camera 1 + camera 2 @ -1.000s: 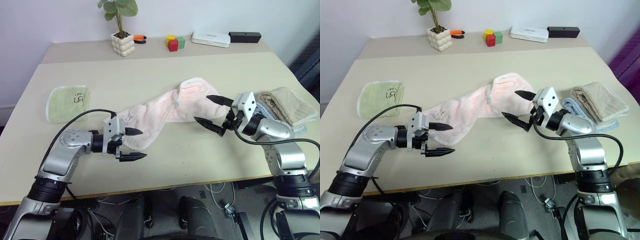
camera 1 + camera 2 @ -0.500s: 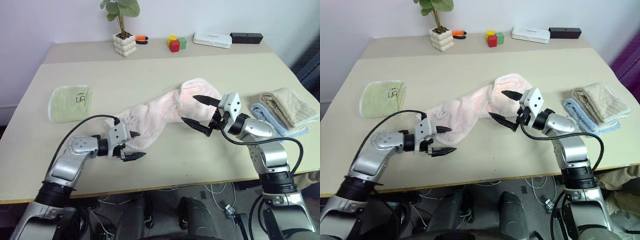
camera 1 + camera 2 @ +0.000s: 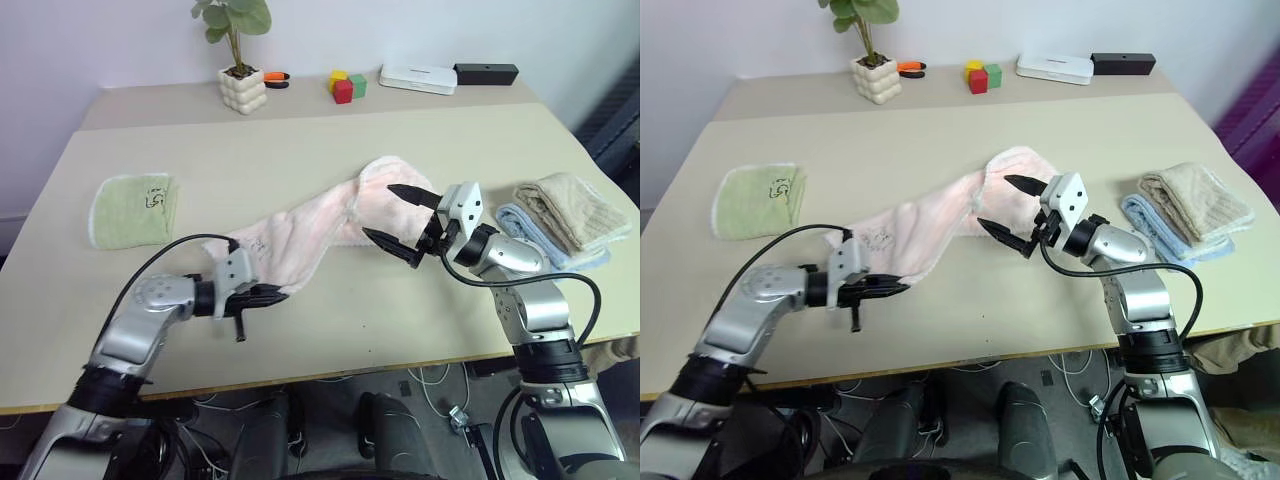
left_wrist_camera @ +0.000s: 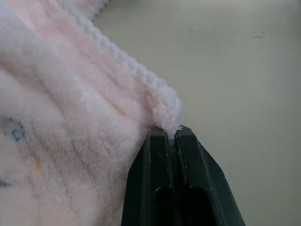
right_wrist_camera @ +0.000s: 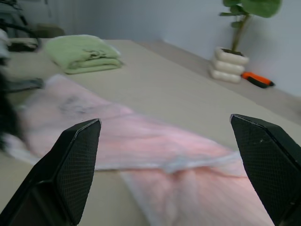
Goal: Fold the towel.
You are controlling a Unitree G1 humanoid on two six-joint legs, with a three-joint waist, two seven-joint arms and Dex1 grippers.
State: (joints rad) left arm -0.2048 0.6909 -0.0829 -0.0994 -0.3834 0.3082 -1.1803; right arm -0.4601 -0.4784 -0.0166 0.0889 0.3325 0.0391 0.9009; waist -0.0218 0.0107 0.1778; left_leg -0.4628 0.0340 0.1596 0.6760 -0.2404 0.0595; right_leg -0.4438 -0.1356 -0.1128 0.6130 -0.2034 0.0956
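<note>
Nearest the robot, the left gripper (image 3: 268, 294) lies low over the table (image 3: 330, 330) with its two black fingers pressed together, pinching the stitched corner of the towel (image 3: 310, 232); in the left wrist view the fluffy pink edge (image 4: 165, 113) is caught right between the fingertips. From that pinched corner the pale pink towel runs away in a bunched, twisted strip toward the right gripper (image 3: 397, 215), its small grey printed mark just beyond the left claw. The right gripper hovers over the towel's far, wider end with its fingers spread wide, holding nothing. To the right of this claw lies a beige folded towel (image 3: 572, 207) on a blue cloth (image 3: 527, 229). Farther out from the left claw rests a small green cloth (image 3: 133, 207). Past both grippers, at the table's back edge, stand a potted plant (image 3: 240, 60), coloured blocks (image 3: 346, 86), a white box (image 3: 418, 78) and a black box (image 3: 487, 73).
</note>
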